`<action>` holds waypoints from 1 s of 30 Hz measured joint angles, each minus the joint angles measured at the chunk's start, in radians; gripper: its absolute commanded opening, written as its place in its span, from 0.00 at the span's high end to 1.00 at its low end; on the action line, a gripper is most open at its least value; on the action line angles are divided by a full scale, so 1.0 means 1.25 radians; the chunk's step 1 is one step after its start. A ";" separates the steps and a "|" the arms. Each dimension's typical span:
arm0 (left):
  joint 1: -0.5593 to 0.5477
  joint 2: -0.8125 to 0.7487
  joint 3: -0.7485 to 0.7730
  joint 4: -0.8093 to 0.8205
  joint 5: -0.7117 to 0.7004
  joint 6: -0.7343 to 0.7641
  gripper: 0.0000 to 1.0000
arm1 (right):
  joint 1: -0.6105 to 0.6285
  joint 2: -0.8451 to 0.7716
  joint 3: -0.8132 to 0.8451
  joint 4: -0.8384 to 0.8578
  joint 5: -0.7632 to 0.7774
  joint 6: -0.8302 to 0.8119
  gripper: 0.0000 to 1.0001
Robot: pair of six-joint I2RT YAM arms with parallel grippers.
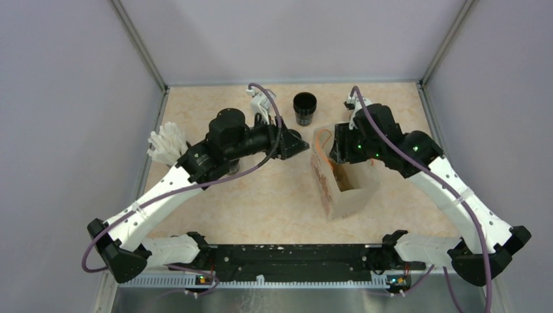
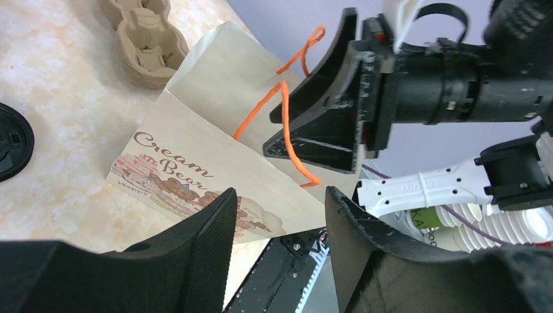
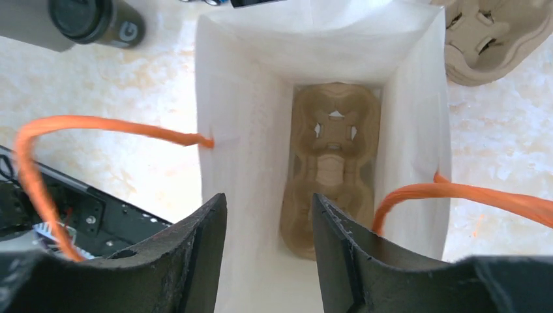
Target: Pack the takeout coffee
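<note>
The takeout coffee cup (image 1: 304, 108), small, black and without a lid, stands upright at the back of the table, apart from both grippers. Its flat black lid (image 2: 9, 140) lies on the table at the left edge of the left wrist view. A paper bag (image 1: 328, 186) with orange handles (image 2: 287, 130) stands open right of centre. A brown pulp carrier (image 3: 331, 163) rests on the bag's bottom. My right gripper (image 3: 269, 207) hovers open over the bag's mouth, holding nothing. My left gripper (image 2: 280, 202) is open and empty just left of the bag (image 2: 195, 124).
A second pulp carrier (image 2: 145, 36) lies on the table beyond the bag. A dark grey cup (image 3: 98, 21) lies under the left arm. White utensils (image 1: 166, 143) sit at the left edge. Walls close in the table on three sides.
</note>
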 measured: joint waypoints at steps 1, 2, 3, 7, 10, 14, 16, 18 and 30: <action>0.000 -0.003 0.000 -0.005 -0.007 0.005 0.36 | 0.000 0.000 0.015 -0.010 -0.003 0.004 0.51; 0.000 -0.004 0.000 -0.008 -0.013 0.010 0.34 | 0.000 0.000 0.030 -0.020 -0.006 0.006 0.51; 0.000 -0.004 0.000 -0.013 -0.025 0.015 0.30 | 0.000 0.001 0.048 -0.032 -0.010 0.011 0.51; 0.000 0.004 0.011 -0.074 -0.076 0.043 0.01 | 0.000 0.002 0.118 -0.060 -0.033 0.033 0.51; 0.000 0.016 0.035 -0.114 -0.123 0.059 0.01 | 0.001 0.002 0.162 -0.060 -0.049 0.057 0.50; 0.000 0.019 0.065 -0.164 -0.197 0.076 0.01 | 0.001 0.002 0.204 -0.049 -0.073 0.085 0.40; 0.000 0.020 0.080 -0.192 -0.244 0.083 0.01 | 0.001 0.005 0.227 -0.046 -0.072 0.094 0.38; 0.005 0.021 0.093 -0.224 -0.289 0.087 0.01 | 0.001 0.007 0.249 -0.046 -0.060 0.095 0.37; 0.182 0.120 0.136 -0.434 -0.332 0.133 0.01 | 0.001 0.008 0.274 -0.131 0.136 0.007 0.25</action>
